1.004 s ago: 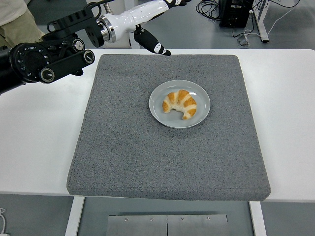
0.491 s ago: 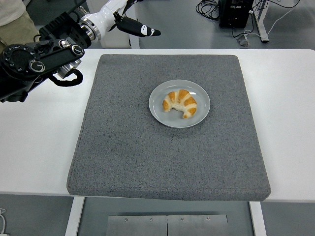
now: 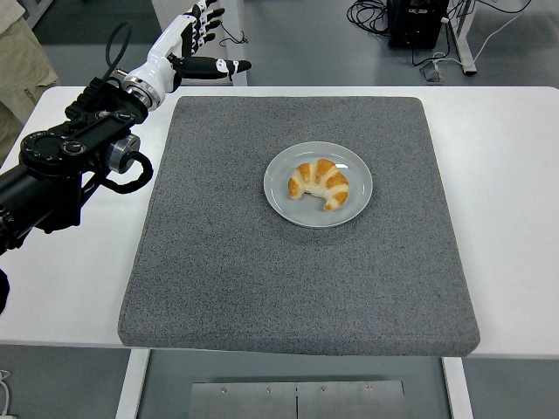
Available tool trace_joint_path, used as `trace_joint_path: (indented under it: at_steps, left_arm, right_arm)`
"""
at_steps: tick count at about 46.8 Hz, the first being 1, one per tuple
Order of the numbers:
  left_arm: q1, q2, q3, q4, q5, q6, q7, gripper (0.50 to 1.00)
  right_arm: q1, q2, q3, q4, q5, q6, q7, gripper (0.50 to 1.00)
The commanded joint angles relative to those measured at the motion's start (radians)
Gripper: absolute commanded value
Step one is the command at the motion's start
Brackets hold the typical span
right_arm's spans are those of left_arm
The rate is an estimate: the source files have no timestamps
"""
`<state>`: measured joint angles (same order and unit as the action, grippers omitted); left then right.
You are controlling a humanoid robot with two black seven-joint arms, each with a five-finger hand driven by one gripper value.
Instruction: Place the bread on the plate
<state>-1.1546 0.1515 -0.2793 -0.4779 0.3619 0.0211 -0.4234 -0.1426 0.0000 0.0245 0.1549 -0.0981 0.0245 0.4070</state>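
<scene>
Head view: bread (image 3: 320, 184) sits on the plate (image 3: 278, 196), mid-mat (image 3: 218, 262); left hand (image 3: 192, 44) hovers far left over the worktop (image 3: 70, 262), fingers spread, empty.

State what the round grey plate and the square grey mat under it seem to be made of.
Round grey plate: probably glazed ceramic, since its smooth rim shows glossy highlights; could be plastic. Square grey mat: likely foam or felt, matte, speckled, with soft rounded edges.

Golden, white-striped bread (image 3: 320, 184), grey plate (image 3: 281, 199)
</scene>
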Motion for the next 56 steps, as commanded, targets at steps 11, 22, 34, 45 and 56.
trace_joint_path:
  at_steps: [11,22,34,45,56]
  left_arm:
    - [0.059,-0.089,-0.098,0.162,-0.116,-0.116,0.012,0.981]
    - [0.088,-0.107,-0.109,0.162,-0.219,-0.125,0.018,0.981]
    - [0.107,-0.136,-0.116,0.162,-0.322,-0.127,0.020,0.981]
    - [0.119,-0.151,-0.179,0.162,-0.331,-0.124,0.048,0.983]
    - [0.119,-0.151,-0.182,0.163,-0.330,-0.118,0.046,0.983]
  right_arm:
    - [0.000,0.000,0.000,0.000,0.000,0.000,-0.001,1.000]
    - [0.000,0.000,0.000,0.000,0.000,0.000,-0.001,1.000]
    - [0.000,0.000,0.000,0.015,0.000,0.008,-0.001,1.000]
    - [0.003,0.000,0.005,0.012,0.000,0.006,0.001,1.000]
    - [-0.002,0.000,0.008,0.006,0.000,0.000,0.001,1.000]
